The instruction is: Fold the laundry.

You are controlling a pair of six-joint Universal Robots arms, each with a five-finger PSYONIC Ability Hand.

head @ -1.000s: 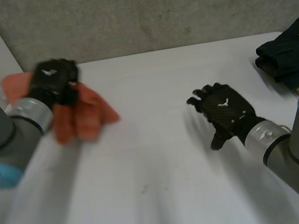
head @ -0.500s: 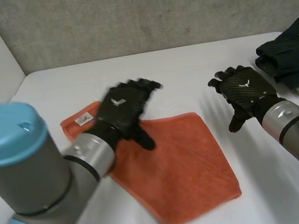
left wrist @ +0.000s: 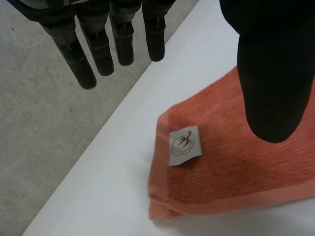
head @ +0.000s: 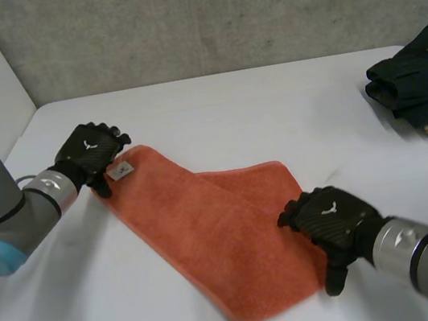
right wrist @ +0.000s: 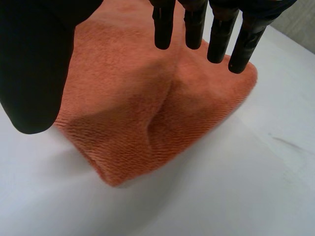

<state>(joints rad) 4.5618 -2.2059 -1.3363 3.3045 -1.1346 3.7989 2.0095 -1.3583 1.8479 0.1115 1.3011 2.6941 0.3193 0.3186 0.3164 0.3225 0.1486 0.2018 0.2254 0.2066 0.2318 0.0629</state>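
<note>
A: Where's the laundry?

B: One orange towel (head: 208, 226), spread on the smooth white table (head: 270, 103). In the head view it's a long strip, running from ten o'clock to five o'clock across the table's middle. It has a looped terry pile with a flat woven band along the hem.

A: Flat all over?

B: Not quite. A second layer seems to overlap toward its two o'clock side.

A: The left hand?

B: The left hand (head: 89, 150) sits at the towel's ten o'clock corner, by a small square grey label (head: 122, 171) with a dark squiggle. Its fingers (left wrist: 123, 44) are straight and spread, pointing past the corner. The thumb (left wrist: 275, 73) hangs wide of them above the cloth. It holds nothing.

A: And the right?

B: The right hand (head: 331, 222) is at the towel's four o'clock edge. Its fingers (right wrist: 195, 24) are straight and its thumb (right wrist: 34, 64) is well apart, with nothing clasped. I can't tell whether it touches the pile. Below those fingers a soft ridge runs through the terry. The edge nearest the thumb is plump and rounded.

A: Anything else?

B: A heap of dark clothes (head: 416, 75), rumpled and matte, at the table's two o'clock corner, well apart from the towel. Behind the table, at twelve, is a rough grey wall (head: 215, 14), speckled like concrete.
</note>
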